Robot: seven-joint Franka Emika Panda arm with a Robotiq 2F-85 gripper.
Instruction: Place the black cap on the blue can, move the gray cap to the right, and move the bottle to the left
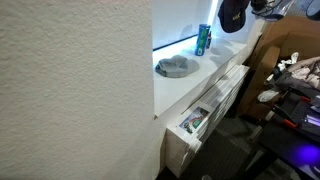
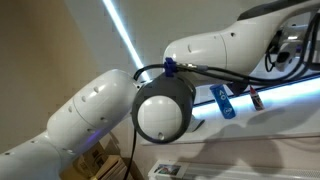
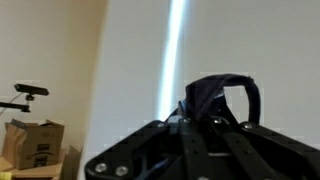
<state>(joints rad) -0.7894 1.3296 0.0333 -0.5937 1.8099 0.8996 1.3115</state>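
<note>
Claw [image 3: 204,120] clenched on soft navy-black fabric cap [image 1: 232,14], top of frame. Slim teal-blue can [image 1: 203,40] upright on white worktop [image 1: 221,56], below-left of cap, not touching. Next move probably down-left.

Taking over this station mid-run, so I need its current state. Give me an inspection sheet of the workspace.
Surface: white ledge beside a textured wall.
Job's things: gray cap lying on the ledge; blue can upright beyond it; black cap held in the air, higher than the can; small bottle next to the can.
Clutter: colour picture lying on the white radiator below.
Grippers: gripper shut on the black cap.
Cables: dark cable along the arm.
Surroundings: cardboard box.
</note>
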